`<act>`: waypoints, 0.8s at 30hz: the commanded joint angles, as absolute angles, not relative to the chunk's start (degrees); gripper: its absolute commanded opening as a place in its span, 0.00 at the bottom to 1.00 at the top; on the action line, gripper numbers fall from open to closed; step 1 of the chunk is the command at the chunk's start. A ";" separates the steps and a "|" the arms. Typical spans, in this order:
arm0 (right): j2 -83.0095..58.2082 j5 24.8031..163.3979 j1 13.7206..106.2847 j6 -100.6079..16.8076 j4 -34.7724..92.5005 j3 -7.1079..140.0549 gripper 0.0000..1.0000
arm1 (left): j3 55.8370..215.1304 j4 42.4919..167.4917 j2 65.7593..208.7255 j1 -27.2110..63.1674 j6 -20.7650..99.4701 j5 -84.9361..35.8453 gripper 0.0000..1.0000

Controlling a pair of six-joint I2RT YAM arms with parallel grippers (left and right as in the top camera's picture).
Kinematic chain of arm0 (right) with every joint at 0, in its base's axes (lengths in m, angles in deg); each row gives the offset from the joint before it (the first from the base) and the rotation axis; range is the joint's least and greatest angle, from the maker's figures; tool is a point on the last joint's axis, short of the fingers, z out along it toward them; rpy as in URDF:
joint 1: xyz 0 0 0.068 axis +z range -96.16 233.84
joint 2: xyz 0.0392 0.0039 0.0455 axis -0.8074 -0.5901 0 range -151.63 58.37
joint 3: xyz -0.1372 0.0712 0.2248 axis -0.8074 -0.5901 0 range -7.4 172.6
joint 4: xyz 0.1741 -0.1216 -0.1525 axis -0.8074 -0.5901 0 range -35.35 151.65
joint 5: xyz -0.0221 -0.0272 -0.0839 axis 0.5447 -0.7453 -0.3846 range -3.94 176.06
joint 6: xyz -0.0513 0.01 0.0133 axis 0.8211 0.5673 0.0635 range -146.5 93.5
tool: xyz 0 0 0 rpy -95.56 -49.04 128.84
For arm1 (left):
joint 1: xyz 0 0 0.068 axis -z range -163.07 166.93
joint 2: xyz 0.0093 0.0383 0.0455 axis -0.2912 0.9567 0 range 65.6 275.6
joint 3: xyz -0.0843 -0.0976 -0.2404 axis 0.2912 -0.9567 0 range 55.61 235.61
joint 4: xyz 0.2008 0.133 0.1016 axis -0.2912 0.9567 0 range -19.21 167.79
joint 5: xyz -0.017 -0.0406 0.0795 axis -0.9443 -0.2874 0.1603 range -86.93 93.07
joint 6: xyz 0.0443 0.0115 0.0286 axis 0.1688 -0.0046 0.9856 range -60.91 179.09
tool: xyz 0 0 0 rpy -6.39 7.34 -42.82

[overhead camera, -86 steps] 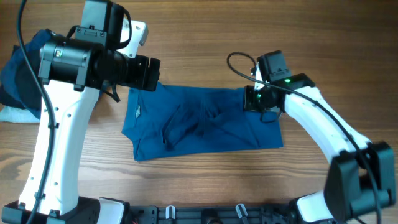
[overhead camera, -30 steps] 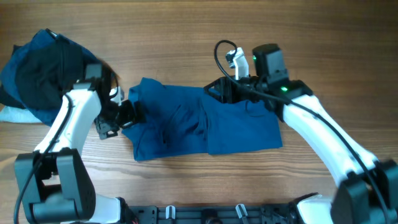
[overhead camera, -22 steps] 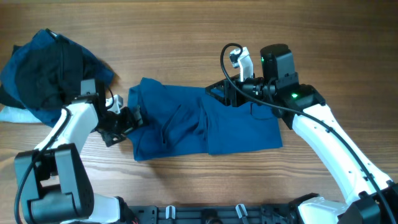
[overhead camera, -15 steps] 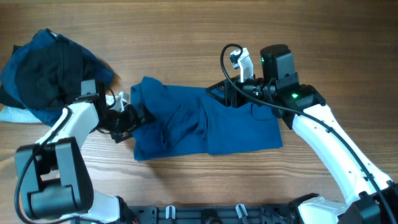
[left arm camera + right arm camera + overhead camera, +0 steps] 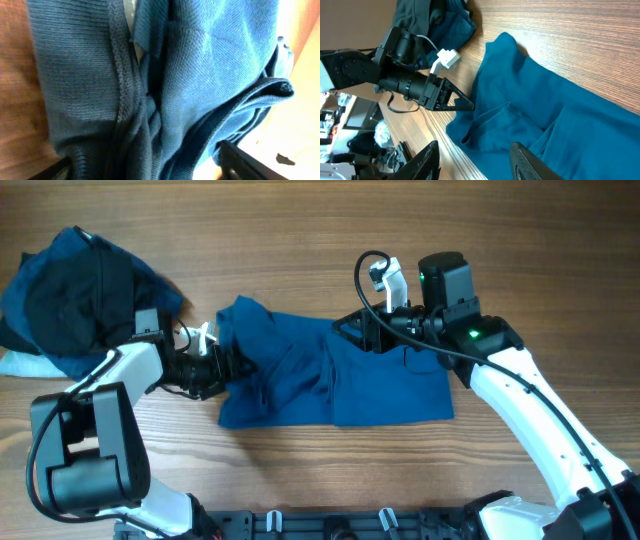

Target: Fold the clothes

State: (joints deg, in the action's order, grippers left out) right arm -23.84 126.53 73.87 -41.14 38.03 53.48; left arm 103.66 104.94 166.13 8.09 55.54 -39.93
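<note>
The blue polo shirt (image 5: 340, 375) lies partly folded and rumpled across the middle of the table. My left gripper (image 5: 225, 365) lies low at its left edge, jaws open, with bunched fabric between them. In the left wrist view the shirt (image 5: 190, 75) fills the frame between the jaws (image 5: 150, 170). My right gripper (image 5: 350, 330) hovers open and empty over the shirt's upper middle edge. The right wrist view shows its jaws (image 5: 477, 165) apart above the shirt (image 5: 545, 115).
A heap of dark blue and black clothes (image 5: 70, 290) lies at the table's far left, with something white (image 5: 20, 363) under its edge. The heap also shows in the right wrist view (image 5: 430, 20). Bare wooden tabletop (image 5: 300, 240) surrounds the shirt.
My left gripper has slid right into the shirt's left edge, pushing it inward and bunching it. The right gripper rose off the shirt's right end, moved left and now holds still.
</note>
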 commanded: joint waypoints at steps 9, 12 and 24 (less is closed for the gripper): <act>-22.82 126.09 73.78 -40.00 37.99 53.76 0.43 | 102.65 91.45 167.74 8.20 57.16 -50.45 0.65; -22.82 126.18 73.78 -40.06 37.86 53.76 0.43 | 102.63 90.93 167.74 8.53 56.78 -46.21 0.78; -22.75 126.18 73.78 -40.48 36.52 53.76 0.42 | 102.63 79.91 175.87 17.42 49.40 -39.15 0.35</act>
